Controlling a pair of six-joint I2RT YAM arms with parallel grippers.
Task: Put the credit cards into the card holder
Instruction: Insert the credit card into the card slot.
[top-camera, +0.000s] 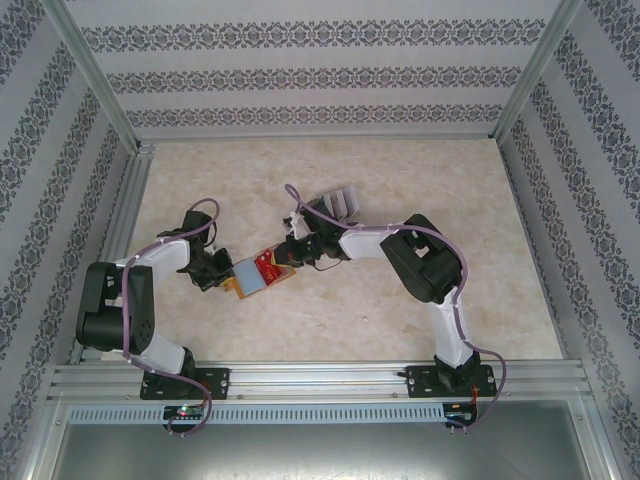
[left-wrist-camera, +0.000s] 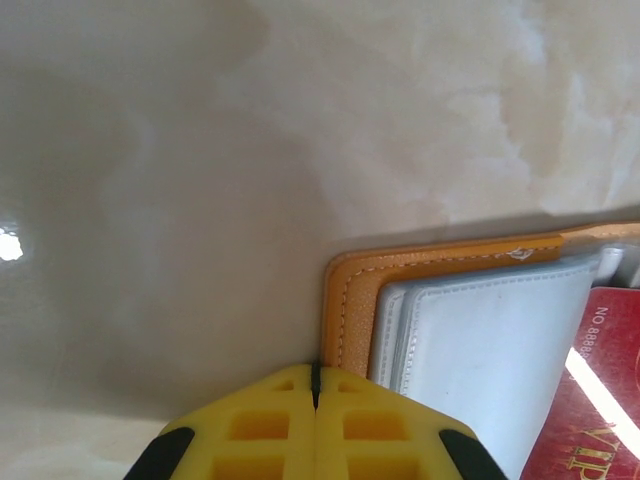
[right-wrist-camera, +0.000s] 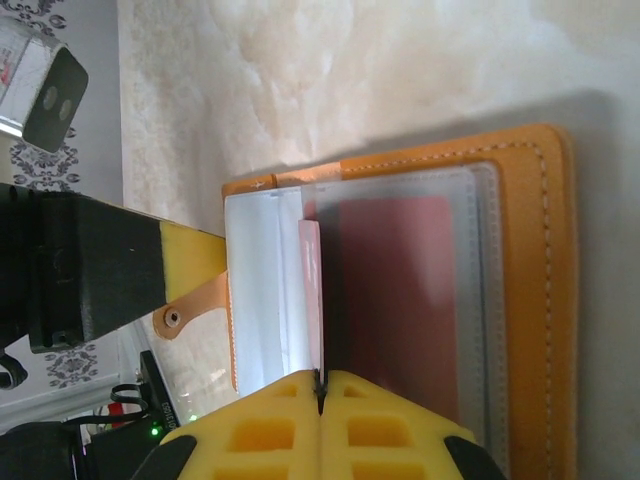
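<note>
Your left pincer (left-wrist-camera: 315, 376) clamps the wallet (left-wrist-camera: 352, 300) by its edge, steadying it. Your right pincer (right-wrist-camera: 320, 380) pinches a pinkish card (right-wrist-camera: 311, 290) edgewise so it can slide inside.

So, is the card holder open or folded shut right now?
Open: the card holder lies spread, orange cover underneath, clear pockets exposed, a red card visible inside one.
</note>
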